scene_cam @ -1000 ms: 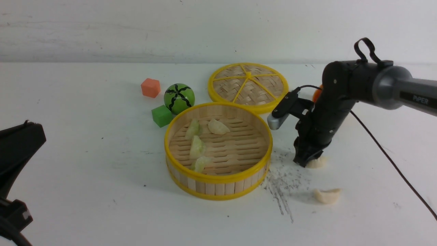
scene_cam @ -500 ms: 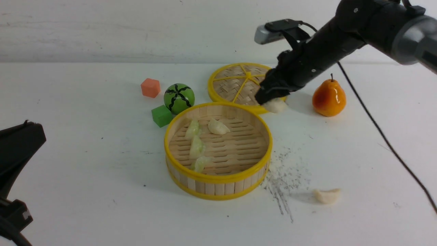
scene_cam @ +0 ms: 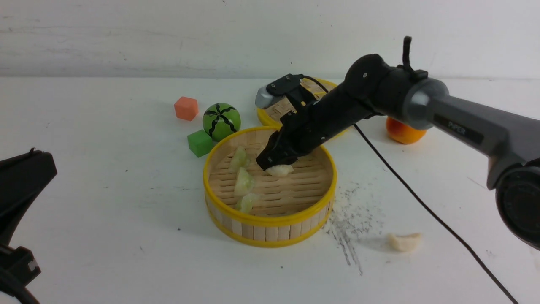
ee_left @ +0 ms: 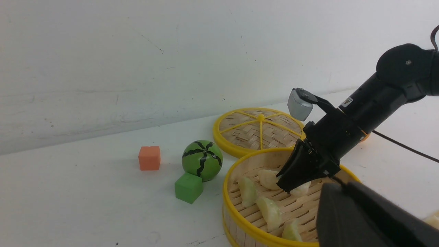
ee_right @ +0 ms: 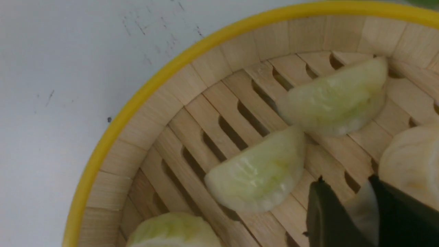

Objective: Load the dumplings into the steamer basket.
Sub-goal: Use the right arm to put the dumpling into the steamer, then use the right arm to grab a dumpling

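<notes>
Well off to the left of the steamer basket [scene_cam: 270, 221], nearest of all: left claw [ee_left: 346, 212], closed, nothing seen in it.

Right of the basket on its near side, loose on the bench [scene_cam: 105, 236]: stray dumpling [scene_cam: 405, 242], cream, well apart from the wall. Lies flat, long axis across, one tip toward the basket, curved belly toward the near side. Not yet collected.

Inside the basket, along its left side: green dumplings [scene_cam: 244, 181], three in a near-to-far row, long axes roughly following that row. Near the basket's middle: right claw [scene_cam: 275, 164], tilted down from the right, clamped on the held dumpling [scene_cam: 282, 170], cream, just above the slats. Sits crosswise to the jaws, long axis roughly level and across the basket, poking out below the tips. Just behind, close against the claw: resting dumpling [ee_left: 268, 178], cream, on the floor.

Could go wrong on release:
- If dropped from this tilt, may bounce on the slats or roll onto the green row, though probably stays inside the wall.
- On spreading the jaws, could shove the resting dumpling.
- If lifted out low, could clip the yellow rim and drag the basket.

Beyond the basket: woven lid [ee_left: 247, 132], then an orange pear [scene_cam: 400, 133] farther right.
</notes>
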Robot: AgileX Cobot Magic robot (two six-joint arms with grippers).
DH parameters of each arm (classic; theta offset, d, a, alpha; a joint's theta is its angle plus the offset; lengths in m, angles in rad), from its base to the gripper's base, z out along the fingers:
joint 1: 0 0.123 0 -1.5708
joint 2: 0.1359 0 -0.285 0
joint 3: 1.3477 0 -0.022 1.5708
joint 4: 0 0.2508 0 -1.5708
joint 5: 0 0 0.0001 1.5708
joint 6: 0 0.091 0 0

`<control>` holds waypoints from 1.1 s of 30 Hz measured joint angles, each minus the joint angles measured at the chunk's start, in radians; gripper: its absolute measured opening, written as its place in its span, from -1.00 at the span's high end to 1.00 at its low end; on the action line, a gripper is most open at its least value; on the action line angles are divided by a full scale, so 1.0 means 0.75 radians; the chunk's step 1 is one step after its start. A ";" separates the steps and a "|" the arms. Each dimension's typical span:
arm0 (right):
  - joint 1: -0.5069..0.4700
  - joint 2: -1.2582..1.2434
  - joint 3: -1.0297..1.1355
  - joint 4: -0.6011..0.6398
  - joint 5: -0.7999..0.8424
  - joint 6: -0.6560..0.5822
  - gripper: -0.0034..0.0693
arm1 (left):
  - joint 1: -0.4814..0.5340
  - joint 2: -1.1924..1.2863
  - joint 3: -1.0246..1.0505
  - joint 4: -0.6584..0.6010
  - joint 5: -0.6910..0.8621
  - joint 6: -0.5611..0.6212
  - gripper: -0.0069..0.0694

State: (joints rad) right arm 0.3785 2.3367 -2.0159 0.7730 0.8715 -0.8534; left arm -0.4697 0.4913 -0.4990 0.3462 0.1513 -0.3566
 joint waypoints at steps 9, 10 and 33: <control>0.000 -0.002 0.000 -0.031 0.002 -0.002 0.05 | 0.000 0.000 0.000 0.000 -0.001 0.000 0.81; 0.000 -0.004 0.000 -0.039 0.006 -0.002 -0.01 | 0.000 0.000 0.000 0.000 -0.001 0.000 0.81; -0.200 -0.618 0.623 -0.785 0.350 -0.007 -0.18 | 0.000 0.000 0.000 0.000 -0.003 0.000 0.77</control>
State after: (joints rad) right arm 0.2286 1.8734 -1.5487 0.1844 1.1339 -0.8591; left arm -0.4697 0.4913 -0.4990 0.3462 0.1493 -0.3566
